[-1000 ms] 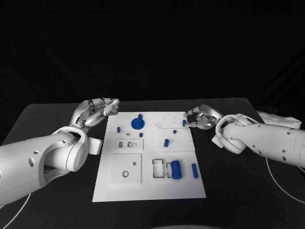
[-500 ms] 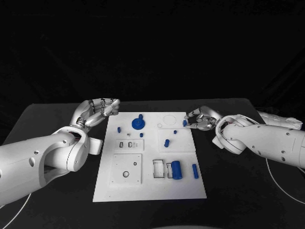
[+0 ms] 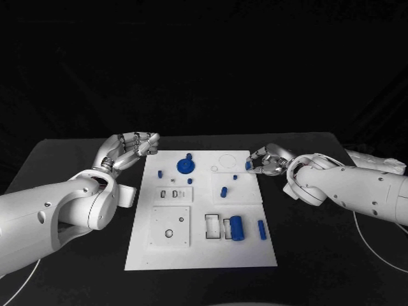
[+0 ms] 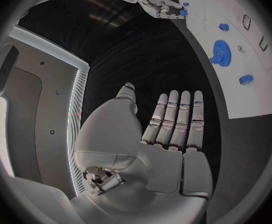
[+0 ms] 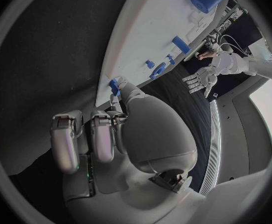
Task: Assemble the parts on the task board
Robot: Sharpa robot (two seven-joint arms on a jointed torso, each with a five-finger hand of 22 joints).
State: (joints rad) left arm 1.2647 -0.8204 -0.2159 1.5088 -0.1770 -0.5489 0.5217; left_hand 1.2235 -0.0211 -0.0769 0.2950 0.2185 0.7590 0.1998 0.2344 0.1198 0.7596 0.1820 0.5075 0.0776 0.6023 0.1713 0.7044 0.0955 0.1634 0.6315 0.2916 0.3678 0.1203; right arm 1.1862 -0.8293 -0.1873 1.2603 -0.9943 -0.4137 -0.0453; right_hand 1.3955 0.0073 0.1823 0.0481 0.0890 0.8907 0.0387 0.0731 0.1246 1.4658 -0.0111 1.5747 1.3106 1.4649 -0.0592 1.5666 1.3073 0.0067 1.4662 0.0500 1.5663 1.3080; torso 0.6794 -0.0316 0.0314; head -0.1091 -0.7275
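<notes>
At the task board (image 3: 200,255) edge, right robot hand (image 3: 264,160) half-hides a blue part (image 3: 247,164).

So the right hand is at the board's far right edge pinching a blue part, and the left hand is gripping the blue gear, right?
Not quite. The left hand holds nothing; the left wrist view shows its fingers straight, off the task board, apart from the blue gear. The right hand has its fingers around a blue part but hasn't closed on it yet.
</notes>
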